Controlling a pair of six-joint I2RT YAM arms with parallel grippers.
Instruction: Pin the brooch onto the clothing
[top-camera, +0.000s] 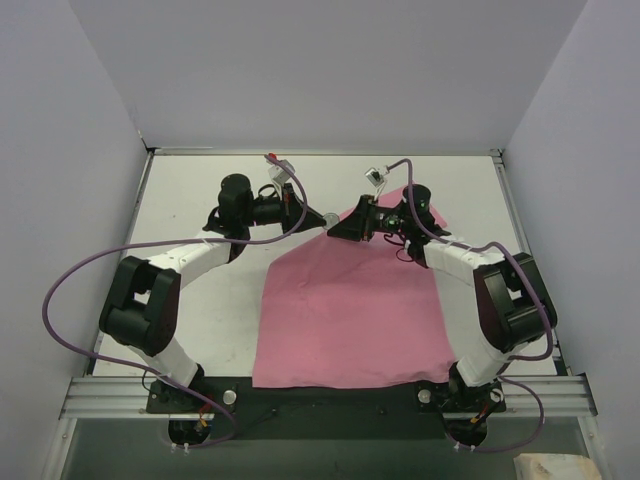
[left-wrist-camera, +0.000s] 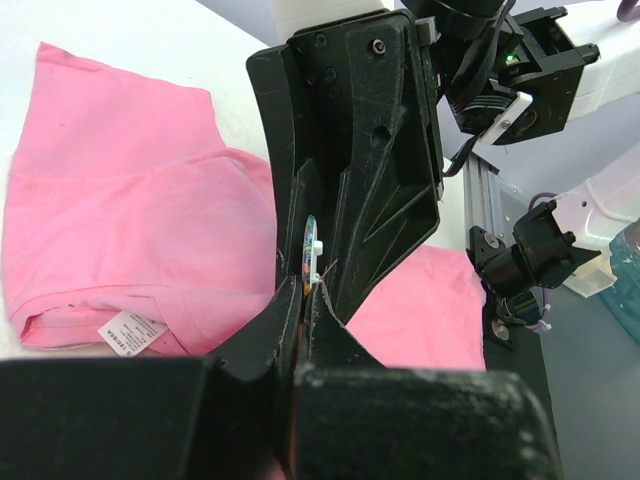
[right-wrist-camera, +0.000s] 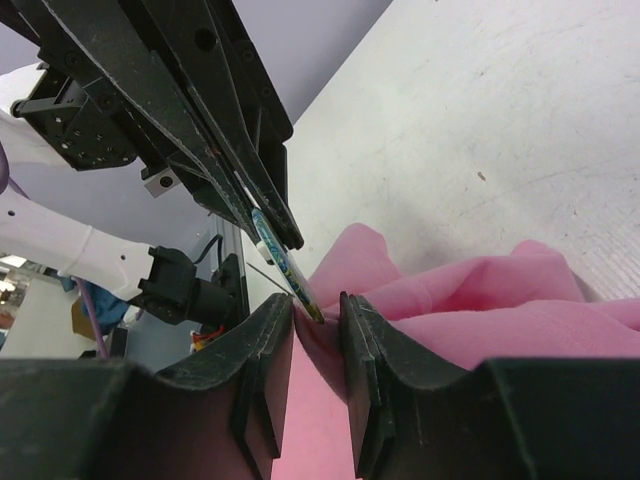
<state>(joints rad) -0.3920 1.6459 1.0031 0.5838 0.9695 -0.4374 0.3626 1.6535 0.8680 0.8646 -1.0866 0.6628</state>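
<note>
The pink T-shirt (top-camera: 340, 310) lies on the table, its far edge lifted. My right gripper (top-camera: 338, 227) is part open around a raised fold of it (right-wrist-camera: 480, 300), with pink fabric between the fingertips in the right wrist view (right-wrist-camera: 320, 308). My left gripper (top-camera: 320, 219) meets it tip to tip and is shut on the brooch (right-wrist-camera: 280, 255). The brooch shows edge-on as a thin disc, its lower edge touching the fold. In the left wrist view the brooch (left-wrist-camera: 309, 245) stands just above my left gripper (left-wrist-camera: 308, 290), close against the right gripper's fingers (left-wrist-camera: 380, 200). The white neck label (left-wrist-camera: 132, 333) shows there too.
The white table (top-camera: 200, 190) is walled on the left, right and back. An aluminium rail (top-camera: 320, 395) runs along the near edge by the arm bases. Purple cables (top-camera: 60, 290) loop beside both arms.
</note>
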